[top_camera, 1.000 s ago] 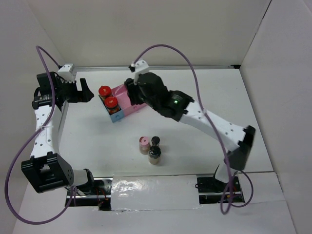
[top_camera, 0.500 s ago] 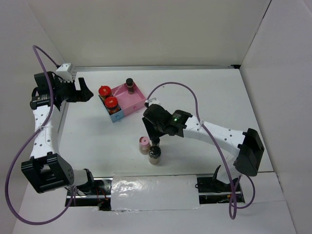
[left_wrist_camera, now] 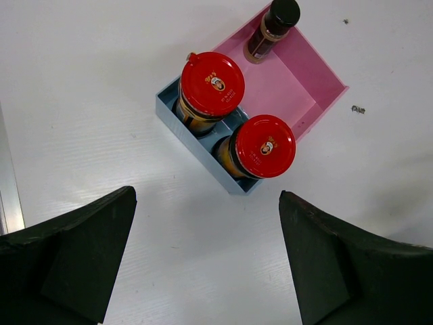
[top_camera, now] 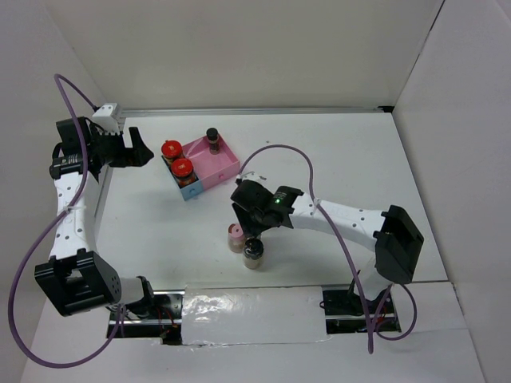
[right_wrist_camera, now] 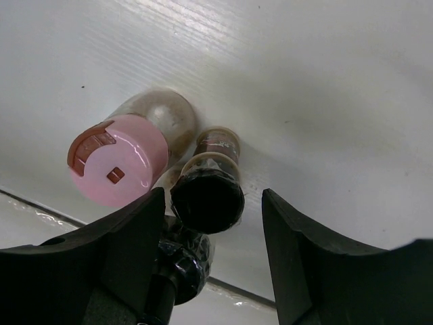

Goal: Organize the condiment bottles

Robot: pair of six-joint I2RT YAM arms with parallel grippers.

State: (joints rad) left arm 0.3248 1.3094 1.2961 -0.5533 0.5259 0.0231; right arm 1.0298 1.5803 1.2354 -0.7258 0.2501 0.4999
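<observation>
Two red-lidded jars [top_camera: 171,148] [top_camera: 183,167] stand in the blue side of the divided tray [top_camera: 227,162]. One slim dark bottle [top_camera: 212,138] stands in the tray's pink side. The pink-capped jar [top_camera: 236,237] and a dark bottle [top_camera: 253,254] stand near the front. My right gripper [top_camera: 254,225] hovers over them, open. In the right wrist view its jaws [right_wrist_camera: 213,194] straddle a black-capped bottle [right_wrist_camera: 208,193] without touching it. The pink cap [right_wrist_camera: 120,159] is to its left and another black-capped bottle [right_wrist_camera: 179,264] is below. My left gripper [top_camera: 136,148] is open and empty, left of the tray [left_wrist_camera: 318,74].
White walls enclose the table on three sides. A strip of shiny tape [top_camera: 251,307] runs along the near edge between the arm bases. The right arm's purple cable [top_camera: 307,171] loops above the table's middle.
My right gripper left the tray, where a dark bottle now stands in the pink side. It moved to the front bottles and came down around a black-capped one. The left arm barely moved.
</observation>
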